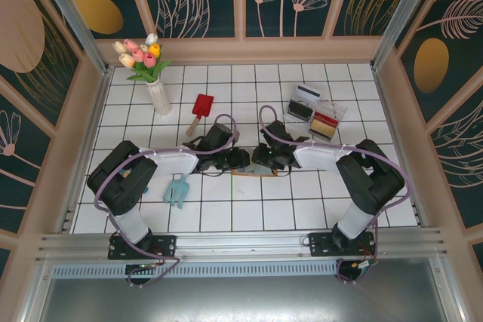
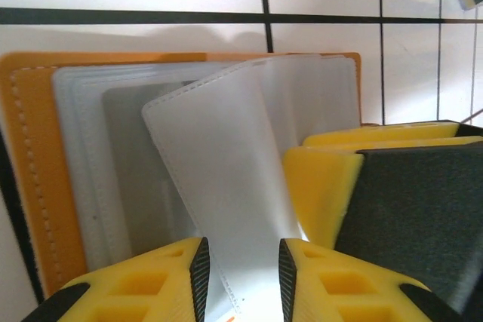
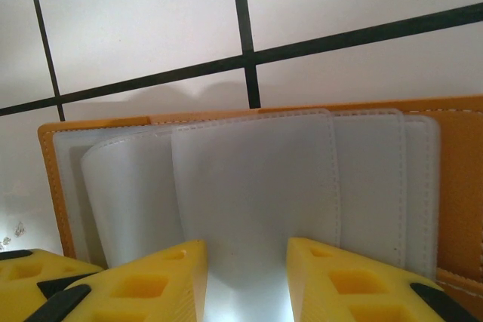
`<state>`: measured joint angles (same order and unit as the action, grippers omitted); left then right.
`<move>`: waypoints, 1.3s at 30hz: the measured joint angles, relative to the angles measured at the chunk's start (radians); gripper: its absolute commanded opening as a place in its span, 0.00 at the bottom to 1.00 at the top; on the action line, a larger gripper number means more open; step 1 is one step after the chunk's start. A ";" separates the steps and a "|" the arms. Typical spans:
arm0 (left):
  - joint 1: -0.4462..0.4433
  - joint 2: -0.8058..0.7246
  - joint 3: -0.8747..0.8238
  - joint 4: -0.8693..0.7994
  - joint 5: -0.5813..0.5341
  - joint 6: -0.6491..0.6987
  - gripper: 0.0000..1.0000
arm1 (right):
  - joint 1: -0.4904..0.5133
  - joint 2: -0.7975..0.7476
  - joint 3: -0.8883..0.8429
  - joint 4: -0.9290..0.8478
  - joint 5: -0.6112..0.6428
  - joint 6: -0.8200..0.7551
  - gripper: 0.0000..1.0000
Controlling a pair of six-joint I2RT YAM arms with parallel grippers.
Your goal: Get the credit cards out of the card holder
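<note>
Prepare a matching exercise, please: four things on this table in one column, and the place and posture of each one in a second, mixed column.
Things
1. card holder
2. vase of tulips
3. teal tool
4. clear tray

Places
A. far right, lying flat
B. far left, standing upright
C. near left, lying flat
D. centre, lying open

Pairs: 1-D, 2-B, 3-C, 4-A

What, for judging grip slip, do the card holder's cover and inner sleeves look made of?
Card holder cover: orange leather or imitation, matte, with a stitched edge. Inner sleeves: soft frosted translucent plastic, probably vinyl; one curls and a grey card shows through.
</note>
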<state>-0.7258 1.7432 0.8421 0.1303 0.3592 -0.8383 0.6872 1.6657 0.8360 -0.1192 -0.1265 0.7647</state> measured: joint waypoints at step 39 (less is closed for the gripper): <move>-0.056 0.201 0.172 0.158 0.102 -0.069 0.55 | -0.119 -0.430 -0.204 0.011 0.126 0.106 0.31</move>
<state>-0.7822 1.9442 1.0145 0.2878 0.4610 -0.9070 0.5682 1.2362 0.6319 -0.1081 -0.0002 0.8711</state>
